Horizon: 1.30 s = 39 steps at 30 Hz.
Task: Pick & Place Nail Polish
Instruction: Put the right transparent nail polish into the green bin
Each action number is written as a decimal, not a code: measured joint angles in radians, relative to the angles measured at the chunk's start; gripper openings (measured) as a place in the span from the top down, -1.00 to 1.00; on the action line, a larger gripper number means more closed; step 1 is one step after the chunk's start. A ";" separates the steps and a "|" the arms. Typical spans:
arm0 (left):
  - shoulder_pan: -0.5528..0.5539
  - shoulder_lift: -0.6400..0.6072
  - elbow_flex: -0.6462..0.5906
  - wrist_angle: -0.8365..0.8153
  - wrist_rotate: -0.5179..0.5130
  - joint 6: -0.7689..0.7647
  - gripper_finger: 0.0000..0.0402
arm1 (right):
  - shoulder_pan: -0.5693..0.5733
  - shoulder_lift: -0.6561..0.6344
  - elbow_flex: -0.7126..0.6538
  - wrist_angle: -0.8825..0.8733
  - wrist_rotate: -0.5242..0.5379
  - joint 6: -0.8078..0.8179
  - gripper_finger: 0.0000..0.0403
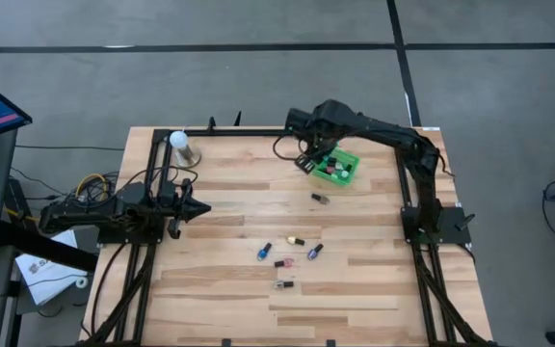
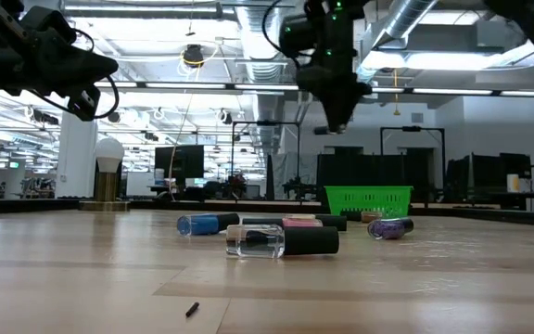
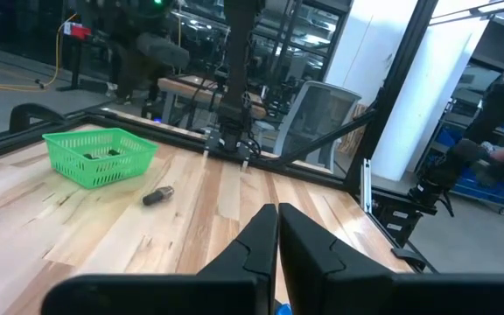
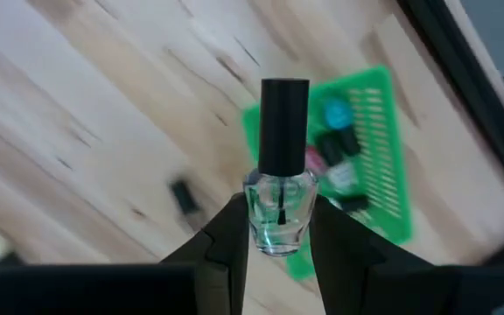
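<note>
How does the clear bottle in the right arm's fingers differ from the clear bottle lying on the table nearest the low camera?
The held clear bottle is off the table, pinched between the right gripper's fingers near the green basket; the lying clear bottle rests on the table, untouched. The held one has nothing close around it, while the lying one sits among other bottles. Both have clear glass and a black cap.
</note>
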 joint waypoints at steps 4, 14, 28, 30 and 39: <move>0.000 0.000 0.000 0.000 0.000 0.000 0.96 | -0.044 0.014 0.000 -0.045 0.001 -0.102 0.56; 0.000 0.000 0.000 0.000 0.000 0.000 0.96 | -0.117 0.023 -0.163 -0.034 0.001 -0.184 0.48; 0.000 0.000 0.000 0.000 0.000 0.000 0.96 | -0.117 0.025 -0.360 0.239 -0.065 -0.254 0.48; 0.000 0.000 0.000 0.000 0.000 0.000 0.96 | -0.119 0.025 -0.360 0.246 -0.067 -0.275 0.48; 0.000 0.000 0.000 0.000 0.000 0.000 0.96 | -0.125 0.025 -0.360 0.271 -0.065 -0.304 0.48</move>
